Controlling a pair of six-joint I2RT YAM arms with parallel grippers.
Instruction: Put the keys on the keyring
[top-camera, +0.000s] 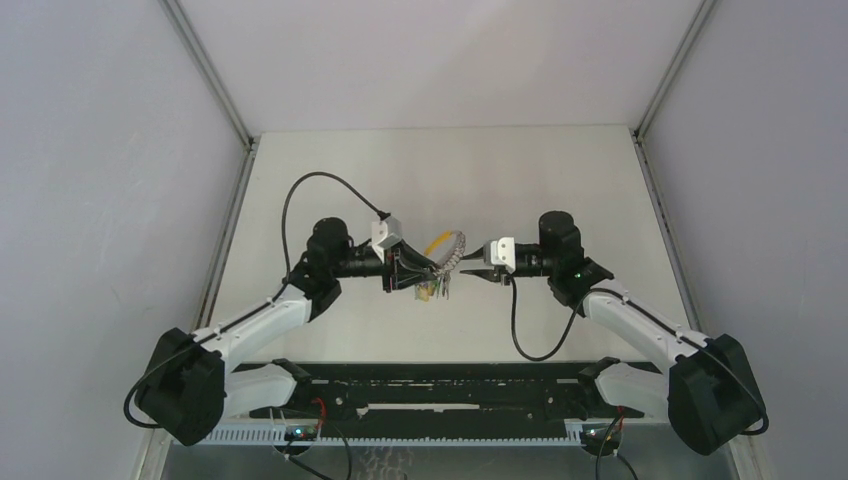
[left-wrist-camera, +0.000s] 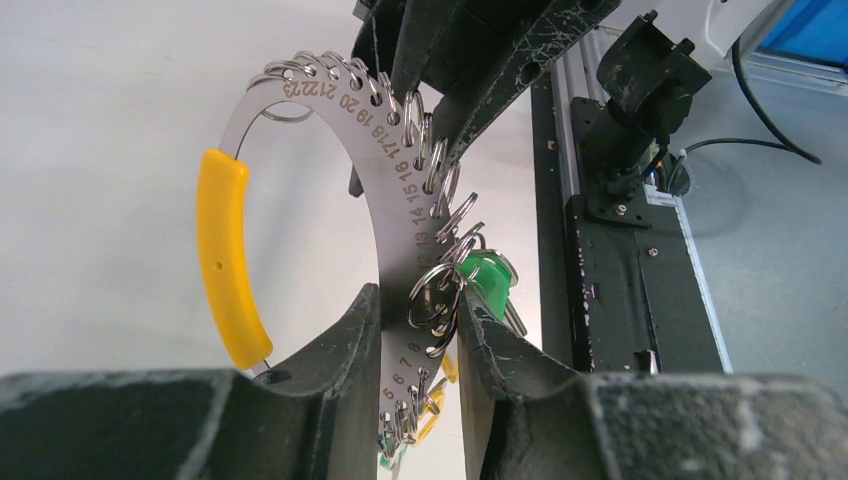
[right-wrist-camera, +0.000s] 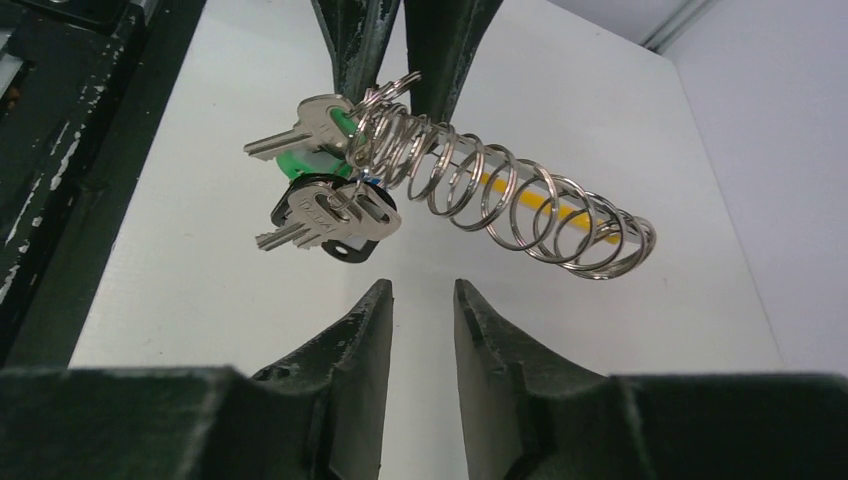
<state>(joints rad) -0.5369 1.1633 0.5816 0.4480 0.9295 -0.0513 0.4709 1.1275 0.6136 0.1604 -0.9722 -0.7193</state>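
While the left gripper (left-wrist-camera: 415, 300) clamps the keyring (left-wrist-camera: 385, 180), the right gripper (right-wrist-camera: 420, 288) sits apart, empty. Black-headed key (right-wrist-camera: 345, 252) possibly hangs in the bunch.

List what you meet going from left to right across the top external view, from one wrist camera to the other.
Left wrist camera → keyring → right tool → right wrist camera.

The keyring (left-wrist-camera: 395, 200) (numbered steel arc, yellow band, split rings) hangs aloft, keys (right-wrist-camera: 325, 215) bunched at one end.
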